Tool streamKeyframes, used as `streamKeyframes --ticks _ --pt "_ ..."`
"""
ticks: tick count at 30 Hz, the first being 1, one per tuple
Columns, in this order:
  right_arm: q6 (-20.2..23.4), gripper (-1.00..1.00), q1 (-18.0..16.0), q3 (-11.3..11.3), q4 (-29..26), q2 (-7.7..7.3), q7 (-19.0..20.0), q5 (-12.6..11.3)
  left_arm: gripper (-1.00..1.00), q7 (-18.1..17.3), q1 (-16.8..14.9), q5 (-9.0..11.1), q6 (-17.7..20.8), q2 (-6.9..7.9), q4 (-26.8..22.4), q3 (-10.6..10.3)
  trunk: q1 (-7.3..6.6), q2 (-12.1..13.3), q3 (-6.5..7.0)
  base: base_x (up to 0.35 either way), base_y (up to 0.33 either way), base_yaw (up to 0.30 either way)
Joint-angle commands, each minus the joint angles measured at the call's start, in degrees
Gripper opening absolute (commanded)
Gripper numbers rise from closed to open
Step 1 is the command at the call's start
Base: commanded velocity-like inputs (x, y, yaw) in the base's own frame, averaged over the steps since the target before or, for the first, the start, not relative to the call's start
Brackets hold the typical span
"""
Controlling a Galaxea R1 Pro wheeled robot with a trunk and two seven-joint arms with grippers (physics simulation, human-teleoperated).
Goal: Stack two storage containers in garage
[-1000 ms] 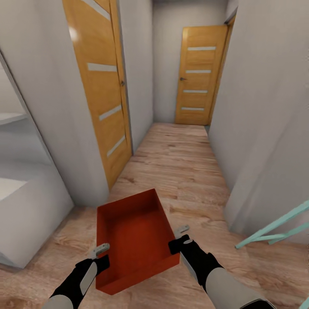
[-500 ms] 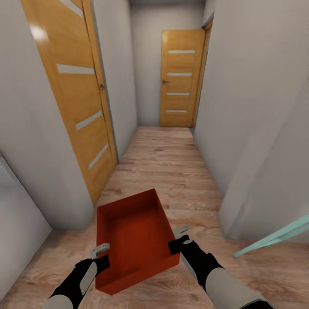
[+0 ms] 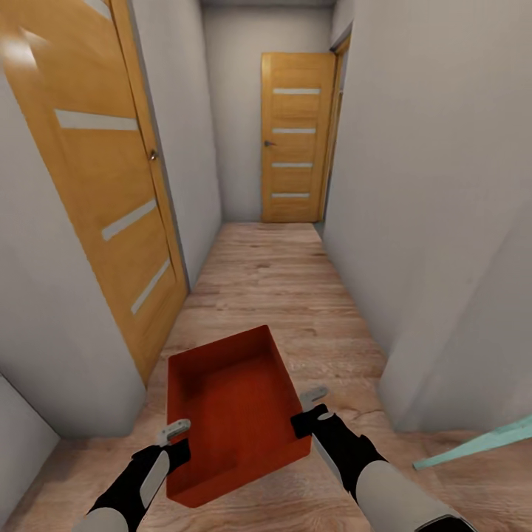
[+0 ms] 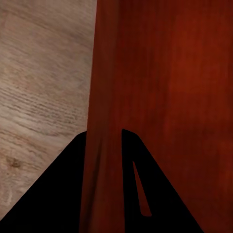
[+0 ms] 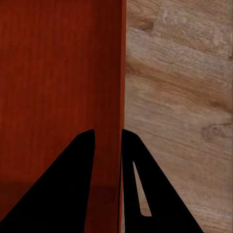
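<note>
Both tools pinch the shallow orange-red open-top bin [image 3: 235, 410]: left tool [image 3: 176, 436] on its left wall, right tool [image 3: 309, 408] on its right, above the light wood-plank hallway floor [image 3: 273, 288].

No readable text, labels, brands, numbers or signs anywhere, plain orange-red open-top bin [image 3: 233, 414] unmarked, two honey-coloured wooden doors with pale glass slats, at 10 o'clock [image 3: 96, 192] and 12 o'clock [image 3: 295, 137], unmarked, bare grey walls [image 3: 436, 185]

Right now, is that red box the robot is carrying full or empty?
Empty. The head view looks straight into the storage container and shows only its bare red bottom. The left pincer and right pincer clamp its side walls.
</note>
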Motion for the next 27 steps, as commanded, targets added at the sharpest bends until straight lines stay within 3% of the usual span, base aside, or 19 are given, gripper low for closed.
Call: streamKeyframes --ticks 1,18,27 --pt "0.4 -1.0 0.0 5.1 -0.2 1.36 1.2 -0.5 -1.0 -0.4 0.0 2.3 1.6 -0.52 0.0 -3.6 0.03 0.0 -0.05 0.341 0.149 -0.003" --pt "0.4 -1.0 0.1 5.1 -0.2 1.36 1.2 -0.5 -1.0 -0.4 0.0 2.3 1.6 -0.52 0.0 -3.6 0.03 0.0 -0.65 0.341 0.149 -0.001" --pt "0.4 -1.0 0.0 5.1 -0.2 1.36 1.2 -0.5 -1.0 -0.4 0.0 2.3 1.6 -0.52 0.0 -3.6 0.03 0.0 -1.37 0.341 0.149 -0.154"
